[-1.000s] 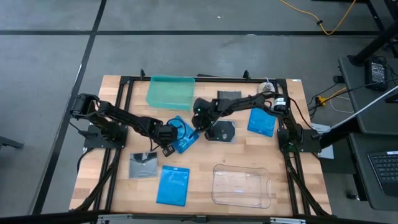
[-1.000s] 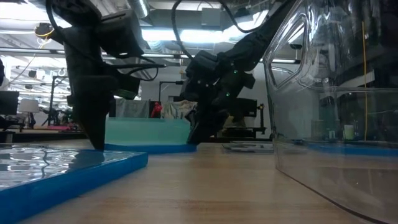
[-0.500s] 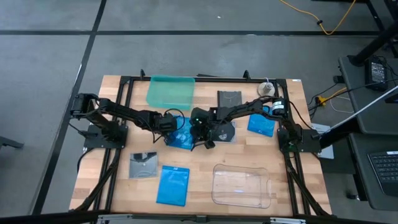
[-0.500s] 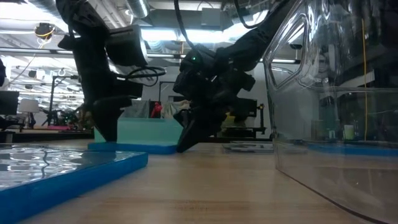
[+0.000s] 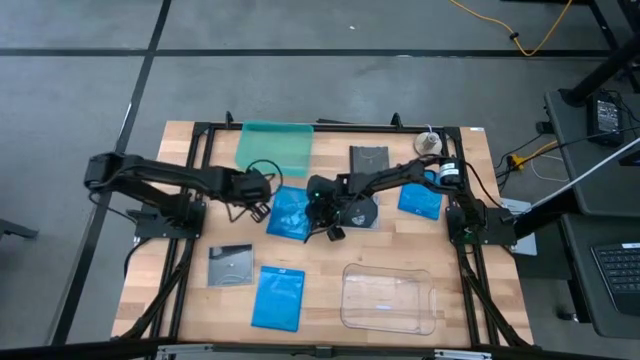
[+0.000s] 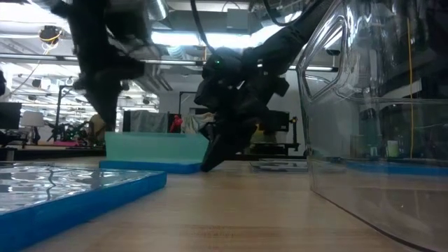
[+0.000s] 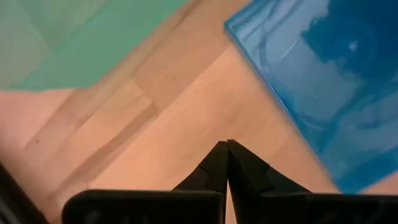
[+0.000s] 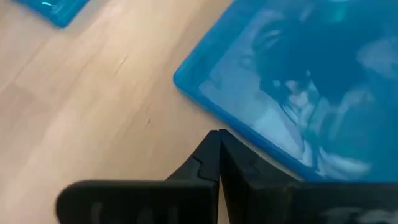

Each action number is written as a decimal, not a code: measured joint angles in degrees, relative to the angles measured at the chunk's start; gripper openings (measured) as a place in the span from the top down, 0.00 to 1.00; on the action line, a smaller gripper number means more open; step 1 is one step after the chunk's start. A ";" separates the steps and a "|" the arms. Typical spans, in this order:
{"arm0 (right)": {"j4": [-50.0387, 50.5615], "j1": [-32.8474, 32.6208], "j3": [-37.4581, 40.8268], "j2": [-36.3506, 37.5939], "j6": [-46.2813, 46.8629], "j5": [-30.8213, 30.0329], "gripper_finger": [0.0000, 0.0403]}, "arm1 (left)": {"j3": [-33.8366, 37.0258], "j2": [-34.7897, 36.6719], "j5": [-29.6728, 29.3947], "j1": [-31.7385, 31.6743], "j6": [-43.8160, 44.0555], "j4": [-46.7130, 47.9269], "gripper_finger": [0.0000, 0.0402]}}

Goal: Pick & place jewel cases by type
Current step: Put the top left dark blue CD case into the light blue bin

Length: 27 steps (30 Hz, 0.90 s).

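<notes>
While both claws are clenched on nothing, the left claw (image 5: 262,192) and right claw (image 5: 327,226) flank the middle blue case (image 5: 290,212) (no readable writing).

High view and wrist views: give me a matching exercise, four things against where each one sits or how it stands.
Things
1. teal tray
2. clear tray
3. middle blue case
4. left gripper

Places or states
A. near edge of the table, right of centre
B. shut, over bare wood beside a blue case
C. far edge of the table, left of centre
D. flat on the wood between the two arms, the right gripper at its edge

Pairs: 1-C, 2-A, 3-D, 4-B
</notes>
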State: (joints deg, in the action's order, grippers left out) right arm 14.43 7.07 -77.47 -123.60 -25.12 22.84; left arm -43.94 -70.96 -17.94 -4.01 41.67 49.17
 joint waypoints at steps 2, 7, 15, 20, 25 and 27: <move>0.48 0.04 -0.05 0.04 2.55 -1.97 0.98 | 0.06 3.36 0.66 0.00 2.17 0.78 1.00; 0.73 0.28 -0.04 0.07 6.91 -5.05 0.98 | 0.07 8.97 3.45 0.00 5.30 -0.09 0.99; 1.59 0.41 0.00 0.12 6.94 -8.62 0.98 | 4.66 10.27 8.28 0.00 7.81 -6.00 0.87; 2.52 0.43 -0.07 0.20 7.07 -11.07 0.98 | 8.33 10.32 10.99 0.00 10.93 -14.94 0.73; 2.51 0.52 -0.04 0.20 6.73 -11.13 0.98 | 11.83 10.29 12.09 0.00 14.70 -21.85 0.60; 2.44 0.51 0.00 0.20 6.75 -11.15 0.98 | 13.11 10.21 12.44 0.00 16.25 -22.88 0.57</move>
State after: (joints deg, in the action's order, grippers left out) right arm 16.86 7.58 -77.47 -123.39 -18.37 11.69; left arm -30.83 -60.75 -5.50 -4.01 57.92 26.30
